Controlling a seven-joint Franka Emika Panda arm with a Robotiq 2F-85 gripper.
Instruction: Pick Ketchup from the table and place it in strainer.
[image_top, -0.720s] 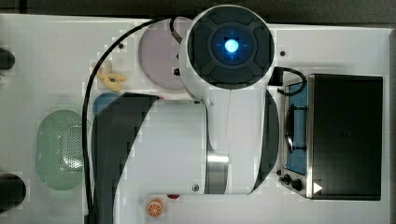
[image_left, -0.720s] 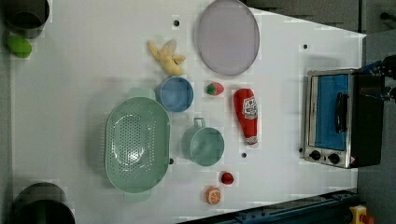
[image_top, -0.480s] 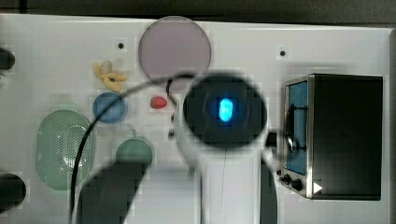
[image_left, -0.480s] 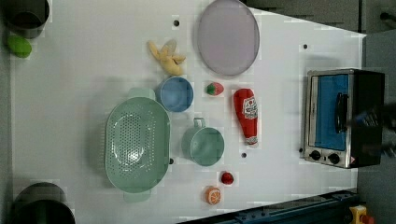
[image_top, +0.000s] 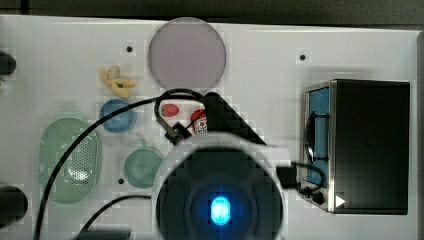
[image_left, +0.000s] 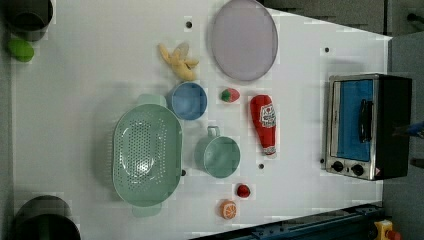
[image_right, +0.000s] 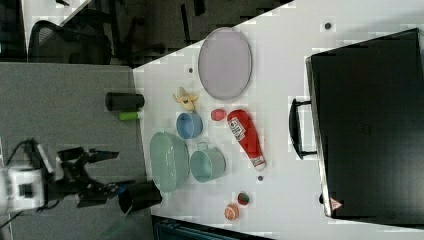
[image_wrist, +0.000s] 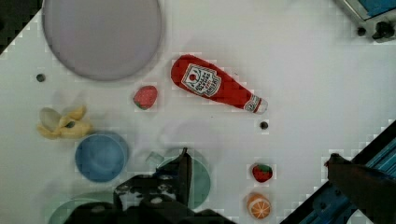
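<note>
My gripper (image_wrist: 257, 182) was wide open and empty. The ketchup bottle (image_wrist: 215, 87) lay flat, so I should grab its fat middle, then carry it to the strainer (image_left: 146, 154).

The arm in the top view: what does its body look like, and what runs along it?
The arm is a round white housing with a dark cap and a glowing blue light at its centre. Black cables loop off it across the table. In the wrist view, the gripper has dark fingers.
</note>
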